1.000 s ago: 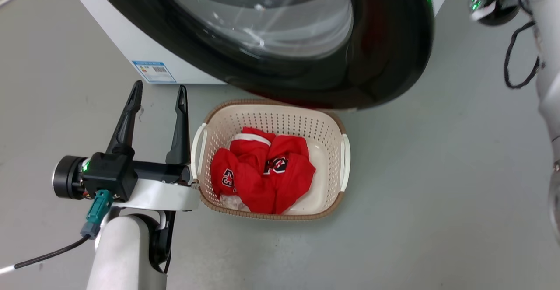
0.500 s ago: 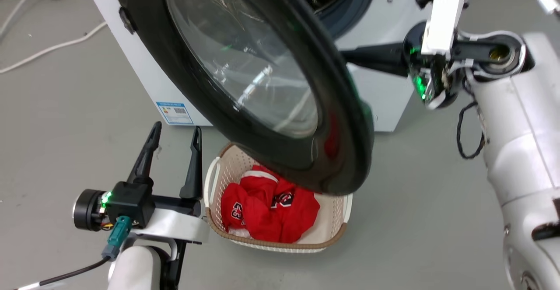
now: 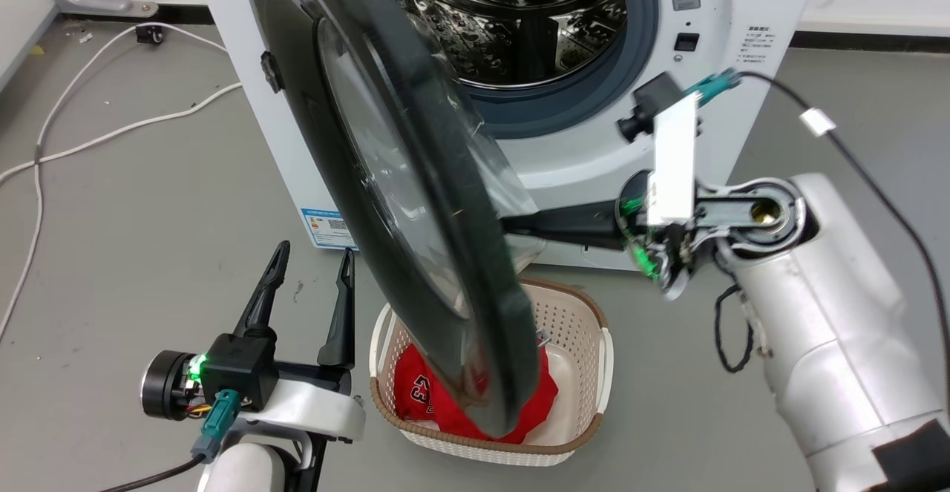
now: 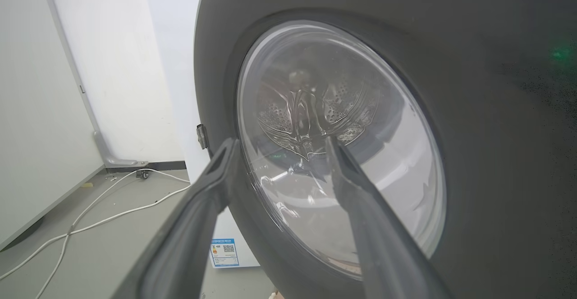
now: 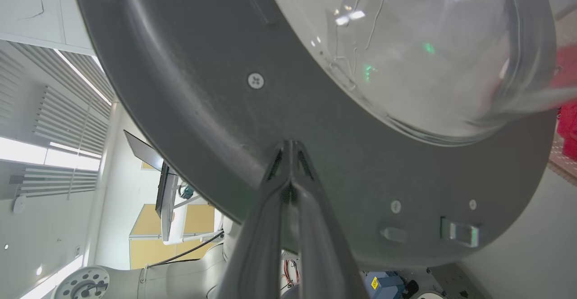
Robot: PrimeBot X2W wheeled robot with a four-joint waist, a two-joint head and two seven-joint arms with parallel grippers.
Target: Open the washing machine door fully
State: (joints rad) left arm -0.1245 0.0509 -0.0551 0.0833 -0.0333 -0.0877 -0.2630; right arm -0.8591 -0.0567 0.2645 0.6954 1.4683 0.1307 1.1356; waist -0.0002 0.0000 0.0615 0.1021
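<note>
a: left gripper point(image 3: 314, 248)?
b: jaws apart, beside the laundry basket's point(image 3: 380, 351) left rim, clear of the washing machine door point(image 3: 415, 202).
a: the door?
b: stands half open from the washing machine point(image 3: 712, 47), over the basket. right gripper point(image 5: 290, 144), jaws together, tips on its inner face.

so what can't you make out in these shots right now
- Head view: fingertips of the right gripper, hidden behind the washing machine door.
- Head view: the door's top, cut off by the upper edge.
- Head view: part of the red garment and basket, covered by the door's lower rim.
- Head and left wrist views: blue label print, too small.
</note>
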